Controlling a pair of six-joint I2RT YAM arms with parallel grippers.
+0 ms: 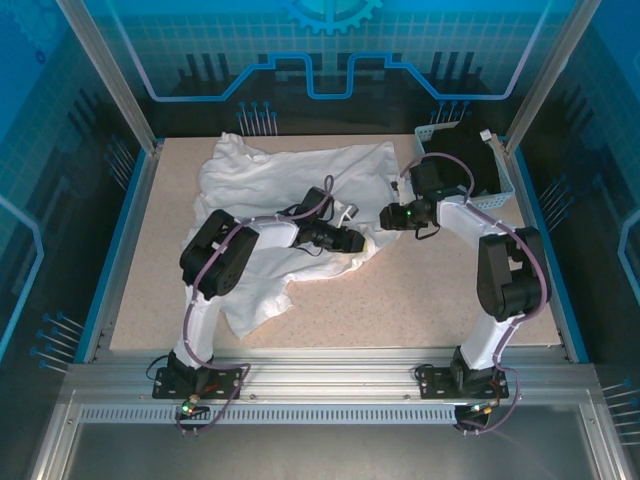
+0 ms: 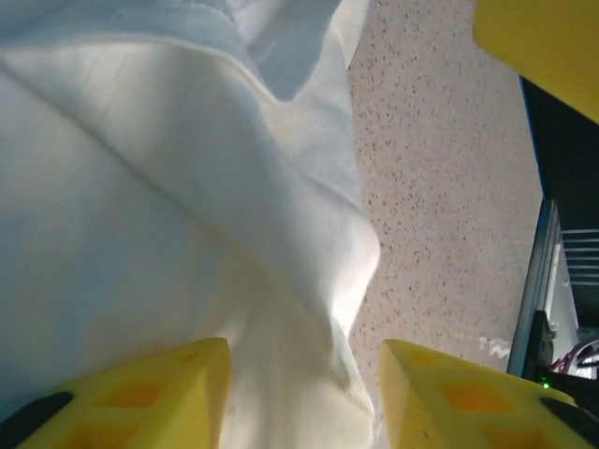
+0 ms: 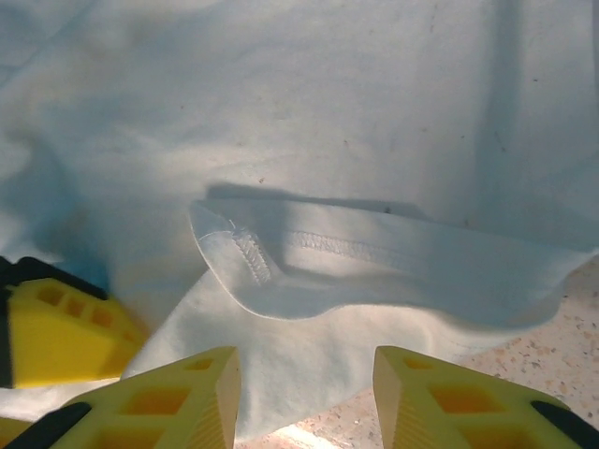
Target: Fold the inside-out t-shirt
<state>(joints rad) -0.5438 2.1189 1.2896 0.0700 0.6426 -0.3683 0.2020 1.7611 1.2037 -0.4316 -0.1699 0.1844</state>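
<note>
The inside-out t-shirt [image 1: 270, 180] lies crumpled and white across the left and middle of the table. My left gripper [image 1: 365, 243] hovers at its right edge. In the left wrist view the left gripper [image 2: 304, 393] is open, with a raised fold of the shirt [image 2: 168, 187] lying between the yellow fingers [image 2: 140, 393] untouched by the right one. My right gripper [image 1: 384, 216] faces it from the right, close by. The right gripper [image 3: 307, 398] is open over the shirt's edge, just short of a turned-up stitched hem [image 3: 309, 248].
A light blue basket [image 1: 505, 175] stands at the back right with a black garment [image 1: 465, 160] in it. Bare speckled table [image 1: 430, 290] lies in front of the right arm. The two grippers' tips nearly meet, and the left one's yellow finger [image 3: 56, 337] reaches into the right wrist view.
</note>
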